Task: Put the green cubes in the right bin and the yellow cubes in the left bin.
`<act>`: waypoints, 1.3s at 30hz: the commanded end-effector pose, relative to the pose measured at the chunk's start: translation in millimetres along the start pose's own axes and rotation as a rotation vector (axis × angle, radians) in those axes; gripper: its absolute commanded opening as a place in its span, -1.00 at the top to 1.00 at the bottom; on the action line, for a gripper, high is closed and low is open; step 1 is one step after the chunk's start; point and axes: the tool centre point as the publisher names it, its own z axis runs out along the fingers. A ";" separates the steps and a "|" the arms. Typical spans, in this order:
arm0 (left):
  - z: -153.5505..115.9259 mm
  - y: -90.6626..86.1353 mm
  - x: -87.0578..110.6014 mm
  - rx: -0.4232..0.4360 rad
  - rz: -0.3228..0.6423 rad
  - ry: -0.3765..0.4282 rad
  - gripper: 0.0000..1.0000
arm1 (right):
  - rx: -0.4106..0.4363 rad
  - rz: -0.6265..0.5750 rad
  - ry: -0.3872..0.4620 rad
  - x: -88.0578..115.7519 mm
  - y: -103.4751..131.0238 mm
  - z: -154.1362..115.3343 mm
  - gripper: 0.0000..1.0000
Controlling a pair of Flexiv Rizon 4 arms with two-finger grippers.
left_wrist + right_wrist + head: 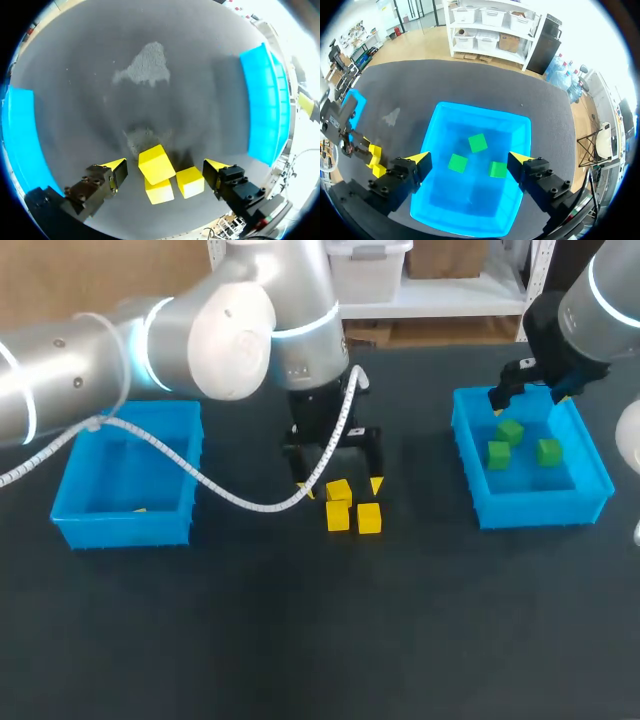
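Note:
Three yellow cubes (350,508) cluster at the table's middle, and one (156,163) lies between the open fingers of my left gripper (167,166), untouched. The other two yellow cubes (172,187) sit just under it. My left gripper (339,486) hangs right over the cluster. Three green cubes (520,444) lie inside the right blue bin (480,502). My right gripper (530,398) hovers open above that bin's far side, empty. In the right wrist view the green cubes (477,156) lie ahead of the right gripper (470,159). A bit of yellow (140,509) shows in the left bin.
The left blue bin (120,530) stands at the table's left. My left arm and its white cable (200,480) stretch over the space between that bin and the cubes. Dark tabletop (320,640) spreads along the near side.

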 end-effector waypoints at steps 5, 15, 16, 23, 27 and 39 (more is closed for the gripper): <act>4.6 -1.2 7.1 -0.008 -0.024 -0.006 -1.00 | 0.004 0.002 -0.006 2.3 0.3 -1.1 -1.00; 11.9 -9.1 3.0 -0.007 -0.064 -0.002 0.70 | 0.004 0.002 -0.006 2.3 0.3 -1.1 -1.00; 11.4 -10.6 3.5 -0.008 -0.063 -0.002 0.80 | 0.004 0.002 -0.006 2.3 0.3 -1.1 -1.00; 14.1 -10.9 4.8 -0.019 -0.043 -0.006 1.00 | 0.004 0.002 -0.006 2.3 0.3 -1.1 -1.00; 12.4 -3.8 3.9 -0.023 -0.035 -0.023 1.00 | 0.004 0.002 -0.006 2.3 0.3 -1.1 -1.00; -34.0 32.5 3.5 -0.040 0.023 -0.154 1.00 | 0.004 0.002 -0.006 2.3 0.3 -1.1 -1.00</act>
